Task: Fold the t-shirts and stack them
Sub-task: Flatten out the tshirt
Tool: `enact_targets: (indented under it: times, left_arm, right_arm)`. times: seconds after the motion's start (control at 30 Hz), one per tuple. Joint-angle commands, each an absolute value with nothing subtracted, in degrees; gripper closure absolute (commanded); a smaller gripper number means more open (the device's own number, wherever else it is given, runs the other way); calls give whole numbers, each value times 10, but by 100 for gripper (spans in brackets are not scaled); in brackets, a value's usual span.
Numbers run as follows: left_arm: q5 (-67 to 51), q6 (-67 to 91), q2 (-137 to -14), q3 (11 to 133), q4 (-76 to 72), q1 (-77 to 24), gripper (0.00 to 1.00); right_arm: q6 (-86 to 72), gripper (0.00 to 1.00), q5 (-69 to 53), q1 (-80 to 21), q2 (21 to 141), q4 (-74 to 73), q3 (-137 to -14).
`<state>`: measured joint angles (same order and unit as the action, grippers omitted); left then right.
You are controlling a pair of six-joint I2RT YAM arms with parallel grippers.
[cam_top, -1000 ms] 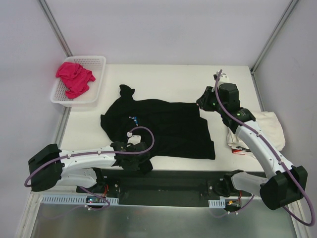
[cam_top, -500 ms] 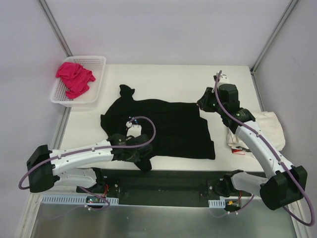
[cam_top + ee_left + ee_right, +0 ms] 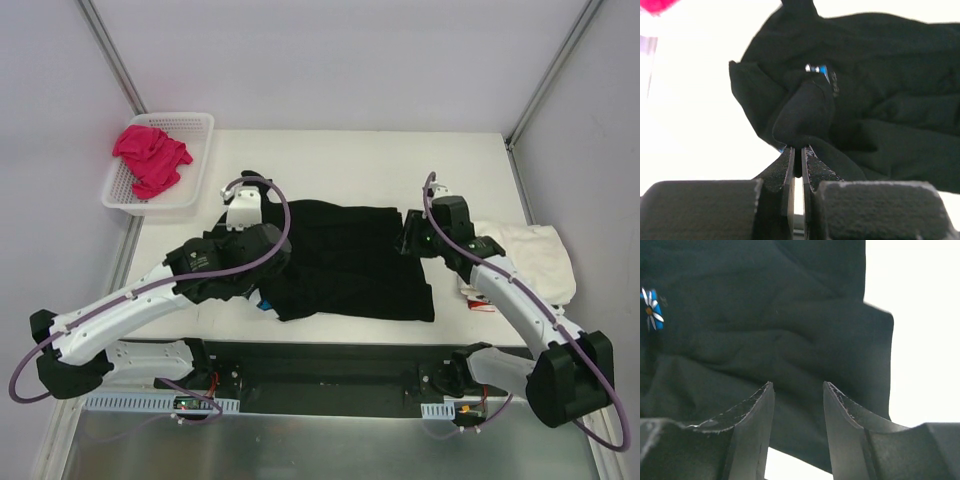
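Note:
The black t-shirt point(image 3: 350, 262) lies spread across the middle of the table. Its daisy patch shows in the left wrist view point(image 3: 821, 70) and the right wrist view point(image 3: 652, 310). My left gripper point(image 3: 800, 148) is shut on a bunched fold of the black shirt and holds it up over the shirt's left part. In the top view the raised left arm point(image 3: 225, 262) hides those fingers. My right gripper point(image 3: 409, 236) is open and empty just above the shirt's right edge point(image 3: 880, 355). The pink t-shirt point(image 3: 150, 158) lies in the basket. Cream-white t-shirts point(image 3: 530, 255) lie at the right.
The white mesh basket point(image 3: 196, 190) stands at the table's far left corner. The cream pile overhangs the table's right edge, with a small red item point(image 3: 482, 305) beside it. White table point(image 3: 340, 160) shows beyond the shirt. Frame posts stand at both far corners.
My left gripper has lifted the shirt's near-left part from the front edge and carried it up and away, folding it over. My right gripper has dropped slightly nearer along the shirt's right edge.

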<state>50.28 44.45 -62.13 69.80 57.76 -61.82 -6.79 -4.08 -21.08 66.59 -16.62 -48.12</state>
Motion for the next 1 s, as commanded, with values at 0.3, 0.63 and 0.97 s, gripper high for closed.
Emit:
enact_targets:
  times: [0.3,0.63,0.97]
  left_arm:
    - [520,32,-667,815,213,-423,100]
    - [460,5,-774,912,181,-346,100]
    - [439,-6,-797,907,149,-345,100]
  right_arm:
    - [-96,52,-54,-209,492,-271,-377]
    - [-129,53,-130,-214,491,-267,-334]
    - [-215,56,-134,-346,423,-316,-290]
